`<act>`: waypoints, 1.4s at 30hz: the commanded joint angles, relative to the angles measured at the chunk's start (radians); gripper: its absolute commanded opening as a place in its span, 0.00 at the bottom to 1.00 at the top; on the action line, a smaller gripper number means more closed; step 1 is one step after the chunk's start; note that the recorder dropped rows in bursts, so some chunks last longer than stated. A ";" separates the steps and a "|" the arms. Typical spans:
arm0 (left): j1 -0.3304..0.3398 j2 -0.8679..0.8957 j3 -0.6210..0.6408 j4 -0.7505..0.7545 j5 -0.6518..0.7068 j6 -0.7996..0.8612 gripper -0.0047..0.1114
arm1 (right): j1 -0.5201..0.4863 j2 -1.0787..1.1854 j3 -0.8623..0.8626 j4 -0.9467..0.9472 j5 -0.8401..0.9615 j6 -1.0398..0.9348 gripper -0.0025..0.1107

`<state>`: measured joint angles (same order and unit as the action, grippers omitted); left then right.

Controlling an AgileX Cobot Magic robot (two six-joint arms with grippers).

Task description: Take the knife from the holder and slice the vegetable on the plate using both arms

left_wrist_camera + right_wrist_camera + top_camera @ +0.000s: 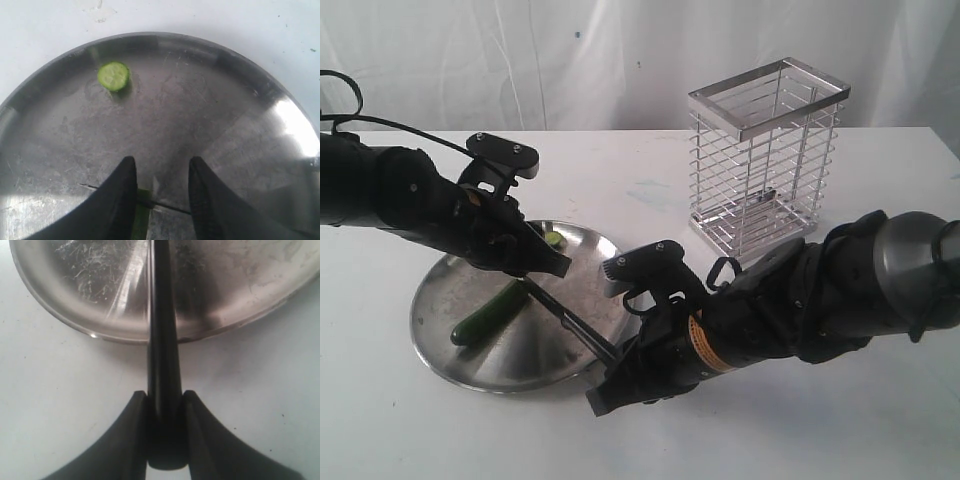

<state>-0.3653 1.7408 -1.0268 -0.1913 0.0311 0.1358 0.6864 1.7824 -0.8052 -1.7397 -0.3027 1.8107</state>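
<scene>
The vegetable, dark green, lies on the steel plate. A small cut end piece rests near the plate's far rim. My left gripper hangs over the vegetable's cut end with its jaws open. In the left wrist view the vegetable shows beside one finger of the left gripper. The knife's thin blade crosses the gap there. My right gripper is shut on the black handle of the knife, which reaches across the plate's near rim. The right wrist view shows the handle clamped in the right gripper.
The wire holder stands on the white table behind the right arm, with nothing in it. The cut end piece lies on the plate ahead of the left fingers. White cloth hangs behind the table.
</scene>
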 commanded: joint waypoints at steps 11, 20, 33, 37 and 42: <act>-0.005 -0.003 -0.002 -0.011 0.015 -0.001 0.38 | 0.000 -0.001 -0.001 -0.005 0.010 -0.017 0.02; -0.005 0.042 -0.002 -0.011 0.013 -0.001 0.38 | 0.000 -0.001 -0.001 -0.005 0.010 -0.019 0.02; -0.005 0.134 0.002 -0.011 -0.004 -0.003 0.38 | 0.000 -0.001 -0.001 -0.005 0.010 -0.021 0.02; -0.005 0.124 0.002 -0.009 -0.010 -0.001 0.38 | 0.000 -0.001 -0.001 -0.005 0.010 -0.024 0.02; -0.005 0.072 0.002 0.011 -0.023 0.004 0.38 | 0.000 -0.001 -0.001 -0.005 0.017 -0.028 0.02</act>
<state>-0.3653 1.8473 -1.0348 -0.1913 -0.0218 0.1382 0.6864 1.7847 -0.8052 -1.7397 -0.2983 1.7952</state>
